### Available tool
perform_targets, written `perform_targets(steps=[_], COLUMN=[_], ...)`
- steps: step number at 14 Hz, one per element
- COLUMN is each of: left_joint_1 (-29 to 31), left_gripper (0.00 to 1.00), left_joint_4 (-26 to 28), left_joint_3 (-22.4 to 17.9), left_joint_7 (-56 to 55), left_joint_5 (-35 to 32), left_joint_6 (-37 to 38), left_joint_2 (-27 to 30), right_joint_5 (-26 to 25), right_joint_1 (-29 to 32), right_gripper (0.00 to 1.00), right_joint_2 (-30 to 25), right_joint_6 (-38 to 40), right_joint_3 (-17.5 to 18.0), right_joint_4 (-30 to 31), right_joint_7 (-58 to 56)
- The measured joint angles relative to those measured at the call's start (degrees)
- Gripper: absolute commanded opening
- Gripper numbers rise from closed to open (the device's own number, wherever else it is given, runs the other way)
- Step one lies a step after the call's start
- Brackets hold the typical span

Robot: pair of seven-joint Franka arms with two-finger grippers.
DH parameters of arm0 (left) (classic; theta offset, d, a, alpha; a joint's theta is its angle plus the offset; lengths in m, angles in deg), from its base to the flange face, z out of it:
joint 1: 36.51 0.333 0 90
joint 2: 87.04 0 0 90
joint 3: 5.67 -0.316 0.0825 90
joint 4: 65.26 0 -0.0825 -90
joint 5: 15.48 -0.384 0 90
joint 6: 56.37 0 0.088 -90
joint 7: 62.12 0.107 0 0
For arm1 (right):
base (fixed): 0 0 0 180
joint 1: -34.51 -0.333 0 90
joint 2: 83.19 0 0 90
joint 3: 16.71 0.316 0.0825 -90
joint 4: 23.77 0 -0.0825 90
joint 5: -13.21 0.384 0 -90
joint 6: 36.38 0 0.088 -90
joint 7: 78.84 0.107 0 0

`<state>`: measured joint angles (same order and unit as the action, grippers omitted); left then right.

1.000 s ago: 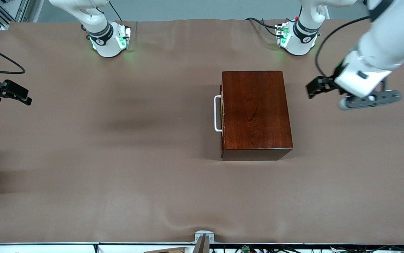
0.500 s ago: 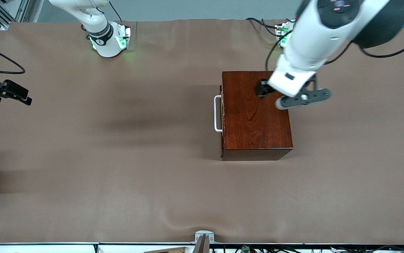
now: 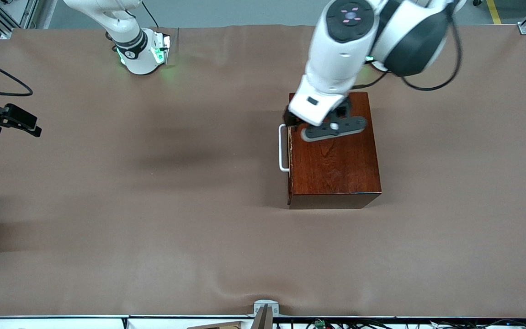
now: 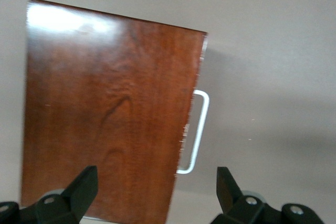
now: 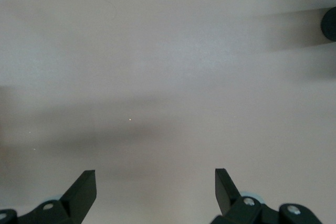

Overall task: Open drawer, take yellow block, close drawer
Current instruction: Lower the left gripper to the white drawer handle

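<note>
Left gripper [image 4: 155, 190] — fingers wide apart — hovers over the shut drawer [image 3: 290, 151]; right gripper [image 5: 155, 190] waits, spread wide.

Glossy dark reddish-brown wooden box [image 3: 333, 157] w/ its single drawer [image 3: 289, 151] shut, so inside can't be seen & small yellow block isn't visible in any view. Left hand [image 3: 292, 123] mostly hidden under its own white wrist in front view; in left wrist view [image 4: 157, 190] only the two black fingertips show, rest cut off by the frame edge. Right hand [image 3: 11, 119] sits at the frame edge over the worktop [image 3: 153, 205], arm cut off; right wrist view [image 5: 155, 190] shows fingertips only.
</note>
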<state>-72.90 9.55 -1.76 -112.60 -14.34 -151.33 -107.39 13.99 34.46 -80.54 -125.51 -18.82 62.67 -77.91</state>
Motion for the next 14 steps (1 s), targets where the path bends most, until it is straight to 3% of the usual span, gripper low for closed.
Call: perform_targets(steps=[9, 14], left_joint_1=[-10.10, -18.15], left_gripper=[1.00, 1.00], left_joint_4=[-2.87, -3.10], left_joint_3=[-1.16, -8.05], left_joint_7=[-7.48, -7.48], left_joint_5=[-2.41, -2.42], left_joint_6=[-9.64, -12.23], left_joint_2=[-9.91, -14.73], right_joint_5=[0.00, 0.00], right_joint_1=[0.00, 0.00], right_gripper=[1.00, 1.00], right_joint_2=[0.00, 0.00], right_joint_6=[0.00, 0.00], right_joint_3=[0.00, 0.00], right_joint_4=[0.00, 0.00], right_joint_7=[0.00, 0.00])
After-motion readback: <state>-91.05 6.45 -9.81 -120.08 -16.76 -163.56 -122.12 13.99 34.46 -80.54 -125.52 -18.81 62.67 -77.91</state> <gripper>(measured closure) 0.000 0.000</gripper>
